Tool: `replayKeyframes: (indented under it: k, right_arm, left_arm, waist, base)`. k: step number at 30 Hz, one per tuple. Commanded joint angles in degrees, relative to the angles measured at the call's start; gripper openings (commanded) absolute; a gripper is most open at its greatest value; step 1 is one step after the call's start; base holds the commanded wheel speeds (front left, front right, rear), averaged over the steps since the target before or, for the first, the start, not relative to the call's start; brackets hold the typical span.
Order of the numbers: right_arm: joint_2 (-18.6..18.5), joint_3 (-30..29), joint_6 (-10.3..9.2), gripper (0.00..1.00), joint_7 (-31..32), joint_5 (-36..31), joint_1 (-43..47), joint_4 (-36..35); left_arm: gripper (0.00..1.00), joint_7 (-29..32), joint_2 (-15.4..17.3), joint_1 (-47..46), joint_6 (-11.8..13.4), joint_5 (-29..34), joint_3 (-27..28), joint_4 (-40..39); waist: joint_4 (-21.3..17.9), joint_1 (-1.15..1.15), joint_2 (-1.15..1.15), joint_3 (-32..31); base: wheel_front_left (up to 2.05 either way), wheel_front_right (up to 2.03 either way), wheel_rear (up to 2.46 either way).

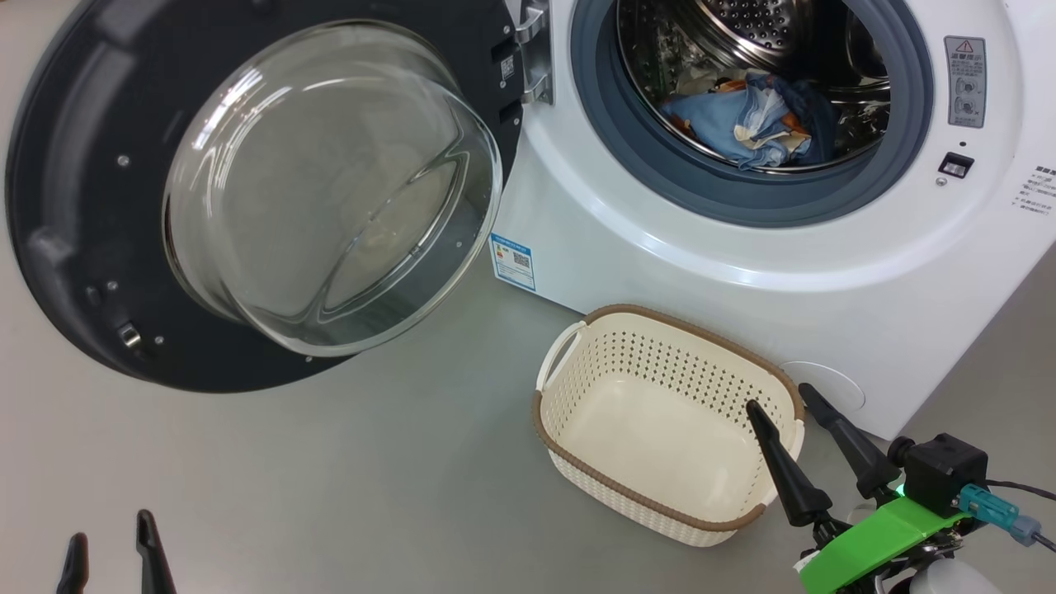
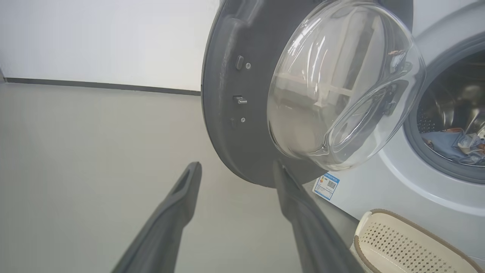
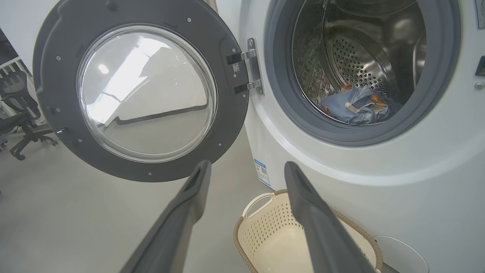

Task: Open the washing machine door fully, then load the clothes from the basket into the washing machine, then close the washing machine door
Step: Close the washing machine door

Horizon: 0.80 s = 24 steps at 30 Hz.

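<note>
Right tool: released, its two dark fingers spread and grasping nothing; in the head view the tips lie over the basket's right end, and contact cannot be told.
Left tool: released too, fingers apart, nothing between them, low at the left over the floor.
Washing machine door: one, swung out to the left of the washing machine. It hangs from the hinge at its right edge, with the inner face and the bulging glass bowl turned toward the robot.
Clothes: heaped low in the steel drum, behind the blue-grey gasket. Light blue, cream and darker blue cloth shows, but the number of pieces cannot be told.
Basket: one, on the floor just beside the machine's front, mouth up. Its long axis runs roughly along that front, and a white handle is at its left end.
Open room: grey floor stretches between the door's lower edge and the basket.
Edges: the door's lower rim hangs above the floor.
</note>
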Motion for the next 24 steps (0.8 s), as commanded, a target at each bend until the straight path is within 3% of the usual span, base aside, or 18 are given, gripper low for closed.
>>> replayKeyframes:
  k: [1, 2, 4, 10, 15, 20, 24]
  right_arm:
    - [-0.7, 0.8, 0.30, 1.00, -0.5, 0.5, -1.4, -1.2]
    - [-0.6, 0.7, 0.30, 1.00, -0.5, 0.5, -1.3, -1.2]
    - [-0.3, 0.4, 0.30, 1.00, -0.5, 0.4, -1.0, -1.3]
    - [0.3, -0.6, 0.30, 1.00, -0.5, 0.0, 0.1, -1.7]
    - [0.0, -0.6, 0.30, 1.00, -0.5, -0.2, -0.5, -2.0]
    - [-0.7, -0.6, 0.30, 1.00, -0.5, -0.2, -1.2, -2.1]
    - [-1.2, -0.1, 0.30, 1.00, -0.5, -0.2, -2.0, -2.1]
  left_arm:
    - [0.91, -0.4, 0.8, -1.2, -0.2, -1.0, 1.5, -2.1]
    - [0.46, -0.4, 0.8, -1.6, -0.2, -1.7, 1.4, -2.5]
    - [0.00, -0.4, 1.8, -2.7, -0.2, -3.2, 1.2, -3.9]
    - [0.00, -0.4, 9.0, -8.5, -0.2, -10.6, 2.5, -8.7]
    - [0.00, -0.3, 18.1, -15.3, -0.2, -21.3, 4.5, -9.2]
    - [0.00, 2.4, 27.4, -23.8, -0.2, -30.7, 4.8, -4.6]
    - [0.00, 7.1, 32.4, -31.9, -0.2, -38.9, 3.8, 3.3]
  waist:
    - [0.0, 0.00, 0.00, 0.0]
    - [0.0, 0.00, 0.00, 0.1]
    - [-0.1, 0.00, 0.00, 0.3]
    - [-0.2, 0.00, 0.00, 1.7]
    - [-1.2, 0.00, 0.00, 3.8]
    - [-1.7, 0.00, 0.00, 5.6]
    - [-2.0, 0.00, 0.00, 7.0]
  base:
    - [0.00, 0.00, 0.00]
    - [0.00, 0.00, 0.00]
    - [0.00, 0.00, 0.00]
    - [0.00, 0.00, 0.00]
    - [0.00, 0.00, 0.00]
    - [0.00, 0.00, 0.00]
    - [0.00, 0.00, 0.00]
